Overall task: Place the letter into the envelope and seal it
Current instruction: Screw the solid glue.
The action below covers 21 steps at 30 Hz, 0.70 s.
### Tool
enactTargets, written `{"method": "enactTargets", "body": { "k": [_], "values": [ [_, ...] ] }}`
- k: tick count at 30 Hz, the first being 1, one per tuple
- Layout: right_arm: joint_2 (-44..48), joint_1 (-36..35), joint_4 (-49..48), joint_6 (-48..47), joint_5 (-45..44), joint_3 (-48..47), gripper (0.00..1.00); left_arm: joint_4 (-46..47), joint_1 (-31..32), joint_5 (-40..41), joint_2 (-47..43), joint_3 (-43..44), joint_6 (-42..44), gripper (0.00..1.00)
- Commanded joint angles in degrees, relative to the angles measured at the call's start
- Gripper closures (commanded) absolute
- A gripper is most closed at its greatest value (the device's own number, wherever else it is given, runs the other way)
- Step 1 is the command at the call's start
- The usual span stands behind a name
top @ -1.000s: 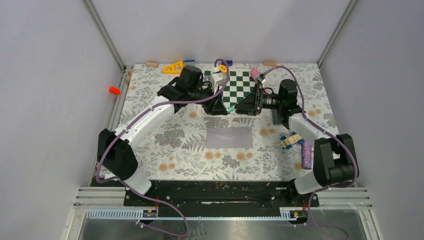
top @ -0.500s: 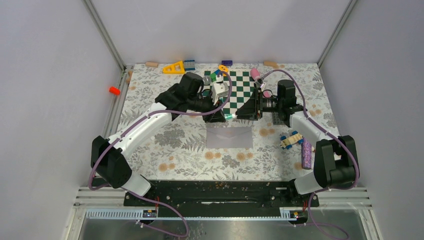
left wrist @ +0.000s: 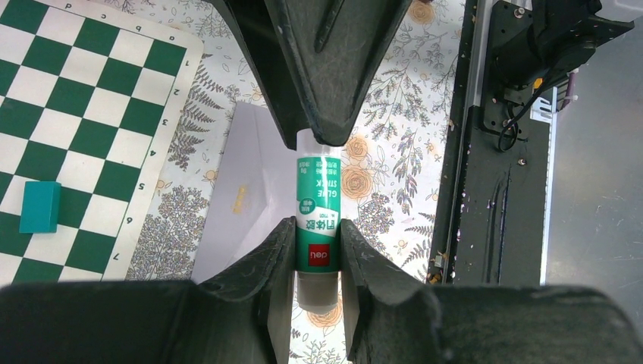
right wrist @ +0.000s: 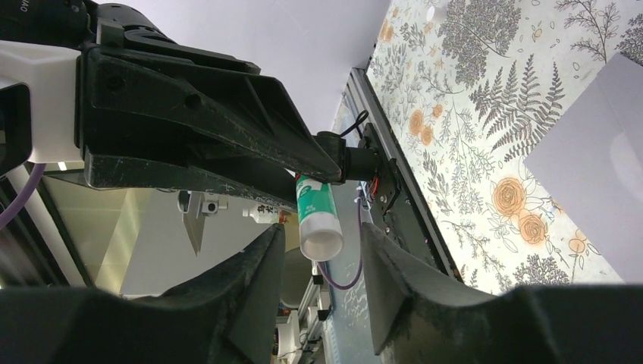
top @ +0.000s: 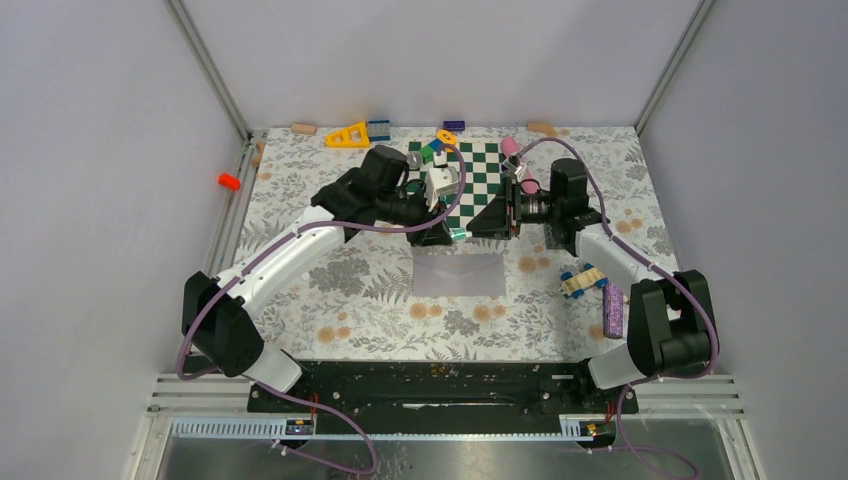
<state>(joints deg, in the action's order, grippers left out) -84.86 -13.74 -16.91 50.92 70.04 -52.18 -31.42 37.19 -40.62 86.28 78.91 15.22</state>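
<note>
- While the left pincer (left wrist: 317, 231) was clenched on the lower body of the green glue stick (left wrist: 318, 193), holding it level above the counter (top: 330, 290), the right pincer (right wrist: 320, 235) stood released. It had one finger on each side of the stick's white cap end, with a sliver of air showing on both sides.
- The envelope (top: 458, 274) lay flat on the counter just below the two pincers, on the near side of the chessboard (top: 482, 170). No separate letter showed, so it was probably inside already, though that could not be confirmed.
- The step in hand looked like uncapping the glue so that the flap could be sealed.
- To do it well, the right fingers needed to close squarely on the cap alone, clear of the green label. Otherwise both pincers would grip the same piece and nothing would part.
- The pull needed to run straight along the stick's length, with a small twist if the cap resisted.
- The left grip needed to be firm, since the smooth tube could slide between the fingers.
- An off-line pull risked levering the stick loose and dropping it onto the envelope.
</note>
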Motion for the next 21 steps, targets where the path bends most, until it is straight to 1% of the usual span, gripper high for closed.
{"method": "enactTargets", "body": {
  "k": [1, 7, 8, 13, 15, 18, 21],
  "values": [
    [0.0, -0.5, -2.9, 1.1, 1.4, 0.0, 0.55, 1.6, 0.4, 0.1, -0.9, 0.2, 0.8, 1.0],
    [0.4, -0.6, -2.1, -0.1, 1.6, -0.1, 0.7, 1.6, 0.5, -0.1, -0.7, 0.4, 0.5, 1.0],
    [0.6, -0.6, -1.4, -0.7, 1.6, -0.2, 0.71, 1.6, 0.4, -0.2, -0.7, 0.3, 0.4, 1.0],
    [1.9, -0.7, 4.7, -6.6, 1.0, -1.3, 0.7, 1.4, 0.4, -1.2, -0.3, 0.6, -0.3, 1.0],
    [2.6, -0.8, 5.3, -8.4, 1.1, -1.2, 0.71, 1.1, 0.4, -2.0, 0.0, 0.9, -0.6, 1.0],
    [4.0, -1.2, 5.4, -11.7, 1.2, -0.7, 0.71, 0.9, 0.4, -4.6, 0.8, 1.4, -1.5, 1.0],
    [5.6, -1.4, 5.8, -16.8, 1.3, 0.0, 0.71, 0.3, 0.1, -9.1, 2.4, 2.2, -3.0, 1.0]
  ]
}}
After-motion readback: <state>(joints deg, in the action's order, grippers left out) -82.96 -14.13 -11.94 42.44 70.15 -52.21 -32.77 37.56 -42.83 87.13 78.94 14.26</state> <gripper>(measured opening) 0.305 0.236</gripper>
